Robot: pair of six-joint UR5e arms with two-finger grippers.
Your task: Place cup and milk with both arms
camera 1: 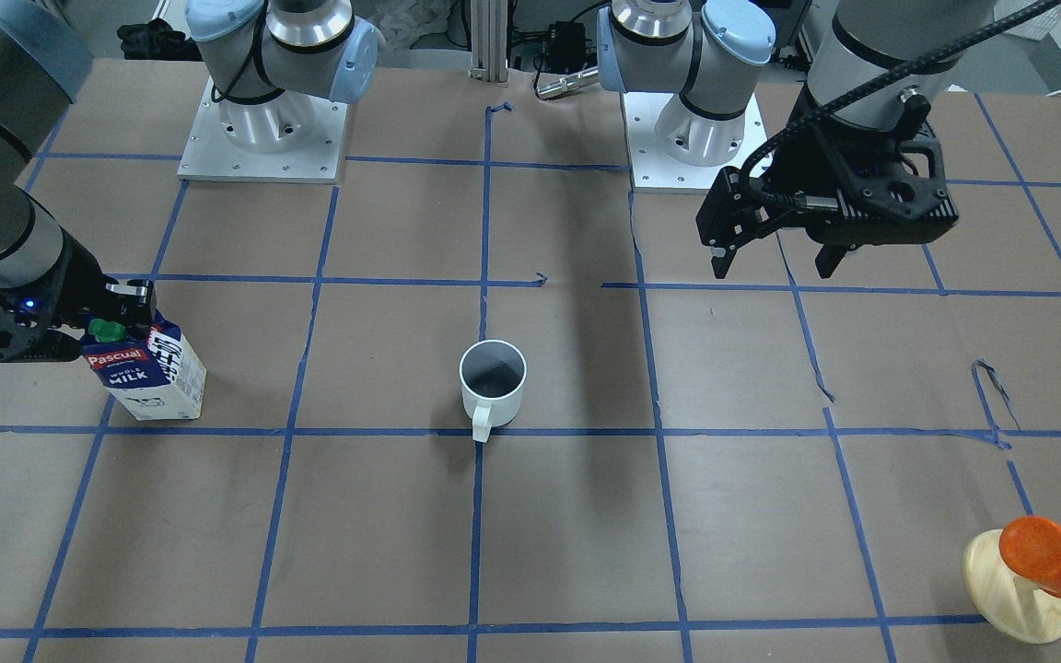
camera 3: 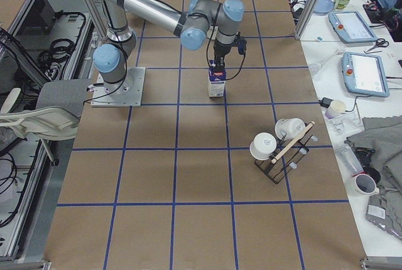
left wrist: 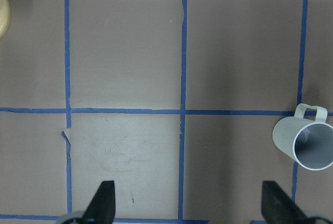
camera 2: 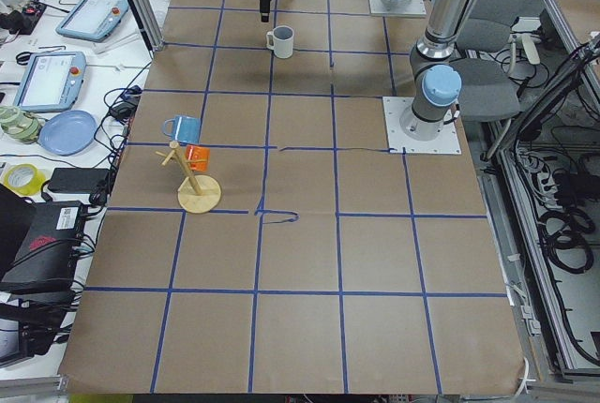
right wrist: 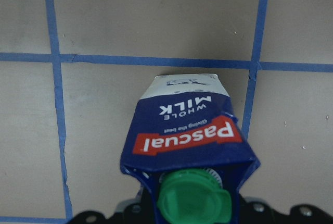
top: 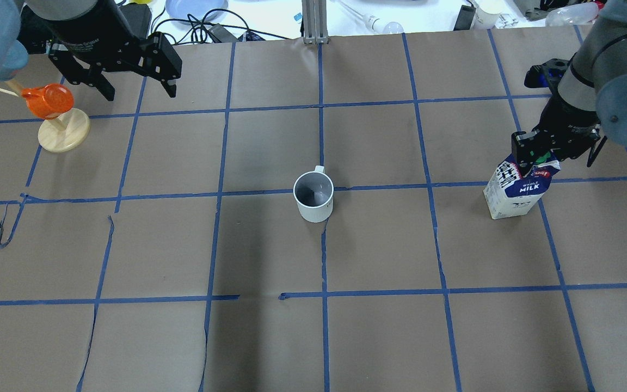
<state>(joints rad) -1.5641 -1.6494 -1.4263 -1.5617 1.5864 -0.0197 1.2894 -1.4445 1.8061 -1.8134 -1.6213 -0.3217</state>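
Right tool [camera 1: 125, 318] clamped on milk [camera 1: 151, 370] top, at robot's right of surface [camera 1: 383, 534]. Left tool [camera 1: 775, 267] spread, well apart from cup [camera 1: 492, 379] at centre. Carry your milk upright; line left tool squarely over cup wall.

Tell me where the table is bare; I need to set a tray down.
Bare table: the squares between the cup and the milk, and the row on the cup's robot side. Crowded: the milk's corner, where the right end effector grips it; the open left end effector hangs over the mug stand side.
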